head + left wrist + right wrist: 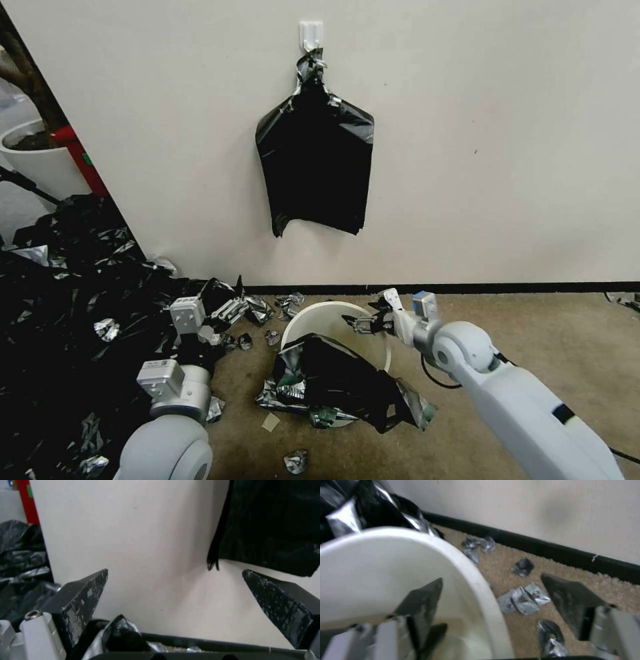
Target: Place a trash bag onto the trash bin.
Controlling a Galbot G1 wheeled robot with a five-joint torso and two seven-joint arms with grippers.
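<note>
The cream-white trash bin (327, 319) stands on the carpet just in front of the wall. A wrinkly black trash bag (340, 383) lies crumpled over its near rim and spills down to the floor. My right gripper (365, 324) hovers at the bin's far right rim. In the right wrist view this gripper (491, 578) is open and straddles the rim (476, 580), one finger inside the bin and the other outside over the carpet. To the bin's left my left gripper (230, 311) hangs open by the black heap; between its fingers (86, 592) there is only wall.
A flat black sheaf (315, 167) hangs from a wall hook above the bin. A broad black plastic heap (67, 300) covers the floor at the left, with a white planter (33, 160) behind it. Silver scraps (288, 307) litter the carpet by the baseboard.
</note>
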